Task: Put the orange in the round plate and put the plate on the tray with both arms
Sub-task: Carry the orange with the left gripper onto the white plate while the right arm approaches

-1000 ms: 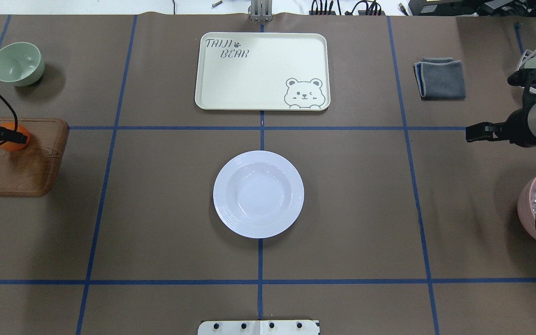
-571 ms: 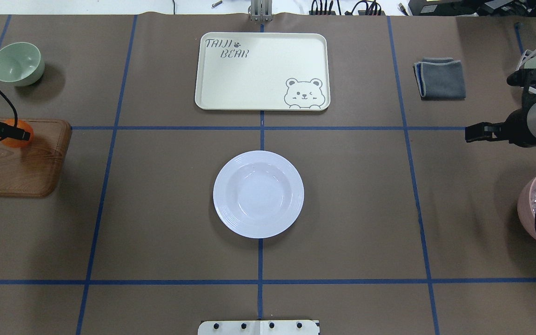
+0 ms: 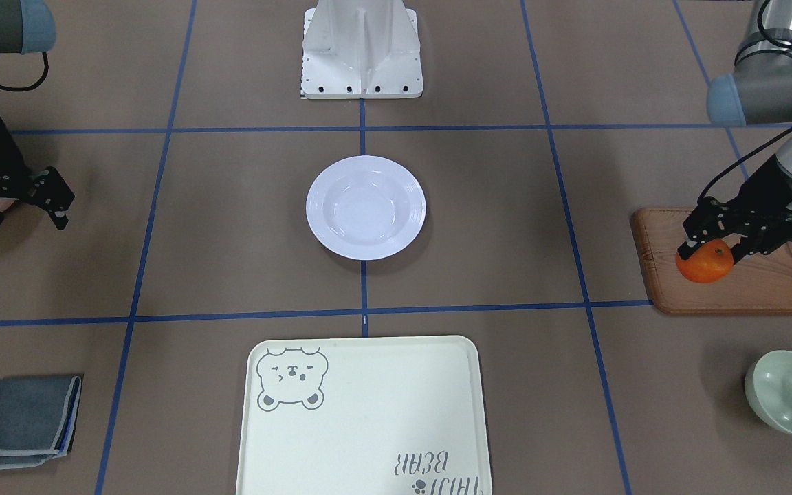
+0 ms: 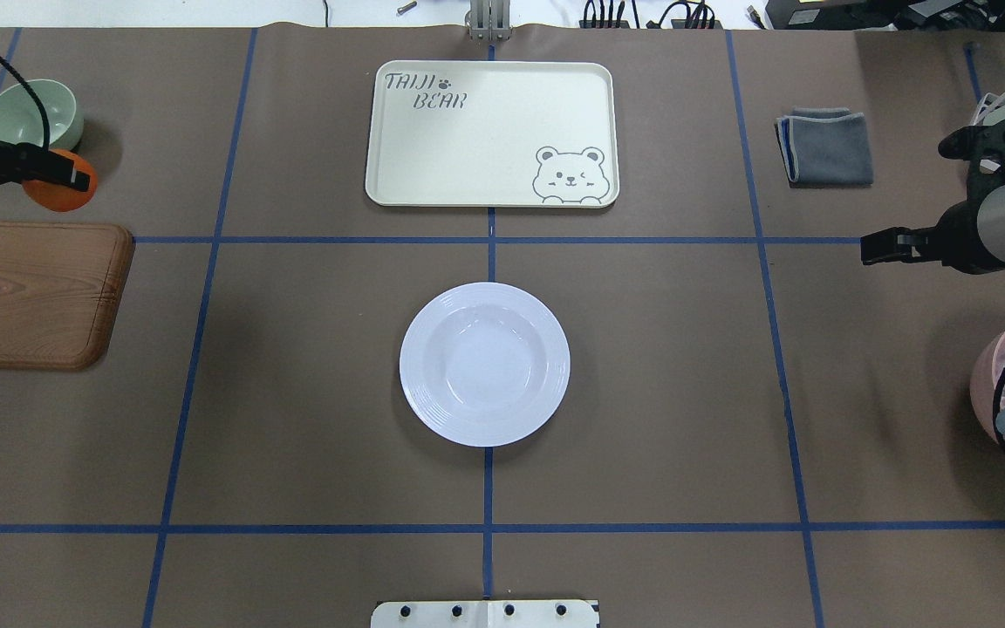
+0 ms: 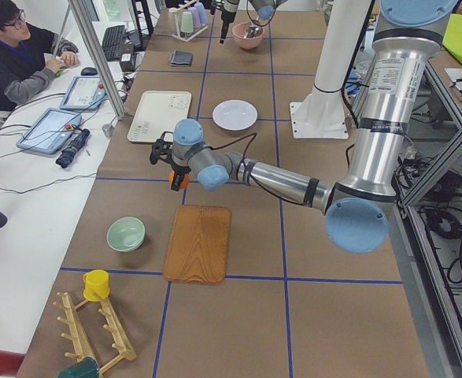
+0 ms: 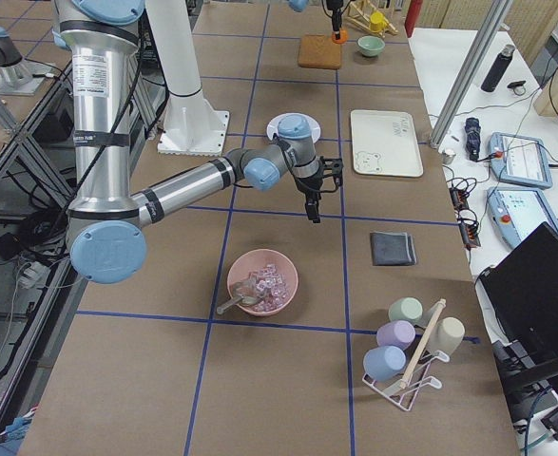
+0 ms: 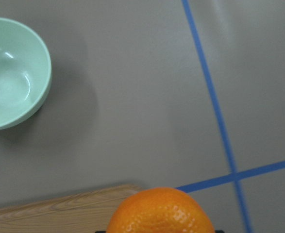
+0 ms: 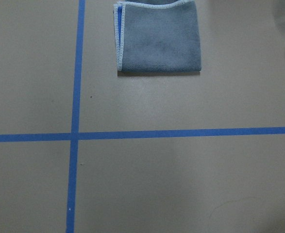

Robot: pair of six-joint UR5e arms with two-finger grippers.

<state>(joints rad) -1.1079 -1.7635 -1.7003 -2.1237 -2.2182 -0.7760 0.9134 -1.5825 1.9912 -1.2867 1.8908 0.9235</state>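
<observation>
My left gripper is shut on the orange and holds it in the air by the wooden board's far edge; the orange also fills the bottom of the left wrist view. The white round plate sits empty at the table's centre, far to the right of the fruit. Beyond it lies the cream tray with the bear drawing, also empty. At the right side, my right gripper hovers open with nothing between its fingers, well away from the plate and the tray.
A brown wooden board lies under the left arm, with a mint-green bowl behind it. A folded grey cloth rests at the far right. A pink bowl with clear pieces stands under the right arm.
My left gripper has lifted the orange off the wooden board and carried it toward the far side, near the green bowl. The right gripper has drifted slightly toward the centre.
</observation>
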